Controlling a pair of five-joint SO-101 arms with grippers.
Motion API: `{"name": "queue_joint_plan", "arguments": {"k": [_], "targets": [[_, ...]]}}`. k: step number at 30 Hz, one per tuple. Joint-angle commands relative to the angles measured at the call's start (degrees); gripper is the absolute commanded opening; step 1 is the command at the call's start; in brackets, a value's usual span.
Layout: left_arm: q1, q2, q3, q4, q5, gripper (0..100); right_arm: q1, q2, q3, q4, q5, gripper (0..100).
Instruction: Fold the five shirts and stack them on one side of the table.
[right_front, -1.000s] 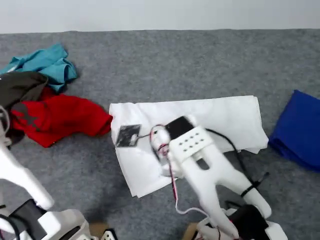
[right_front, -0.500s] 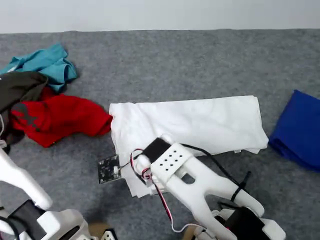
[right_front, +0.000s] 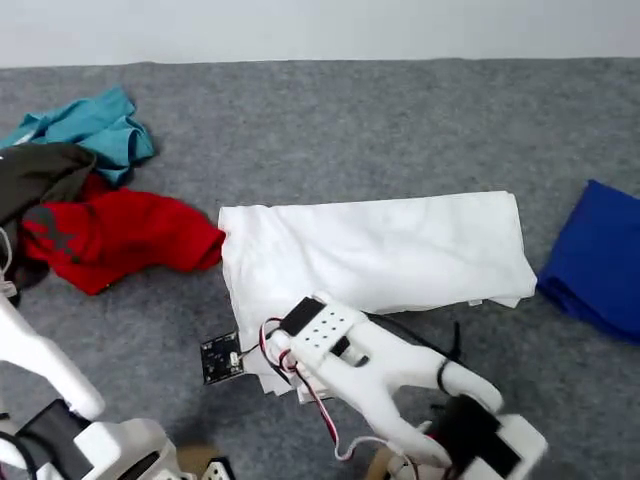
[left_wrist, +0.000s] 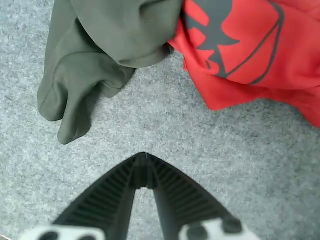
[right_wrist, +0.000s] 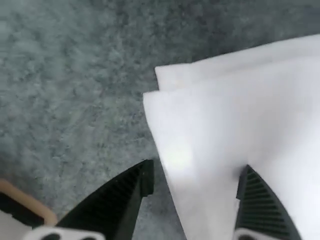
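Observation:
A white shirt (right_front: 380, 250) lies folded flat at the middle of the grey table. My right arm (right_front: 340, 345) is over its near left corner. My right gripper (right_wrist: 195, 182) is open, and the layered corner of the white shirt (right_wrist: 225, 115) lies between its fingers. A red shirt (right_front: 110, 235), a dark olive shirt (right_front: 35, 175) and a teal shirt (right_front: 90, 125) are heaped at the far left. A folded blue shirt (right_front: 600, 260) lies at the right edge. My left gripper (left_wrist: 146, 172) is shut over bare table, close to the olive shirt (left_wrist: 100, 55) and the red shirt (left_wrist: 250, 50).
The left arm's white body (right_front: 40, 360) stands at the near left edge. A white wall (right_front: 320, 30) bounds the far side of the grey table covering (right_front: 330, 130). Red and black cables (right_front: 320, 400) trail from the right arm.
My right arm has pulled back from over the white shirt's middle to its near left corner. The left arm and the shirts have not moved.

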Motion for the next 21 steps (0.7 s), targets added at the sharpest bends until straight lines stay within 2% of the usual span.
{"name": "queue_joint_plan", "arguments": {"k": [1,5,12,21], "targets": [[-0.35,-2.55,-0.22,-0.97,0.00,0,-0.31,4.35,-4.84,-1.01,0.62,27.8],[-0.35,-2.55,-0.22,-0.97,0.00,0,0.48,8.66,-9.76,-0.66,0.53,26.6],[-0.35,-2.55,-0.22,-0.97,0.00,0,1.01,9.19,-15.03,2.86,0.44,8.0],[-0.35,-2.55,-0.22,-0.97,0.00,0,1.10,5.14,-17.93,7.52,0.62,5.9]]}}
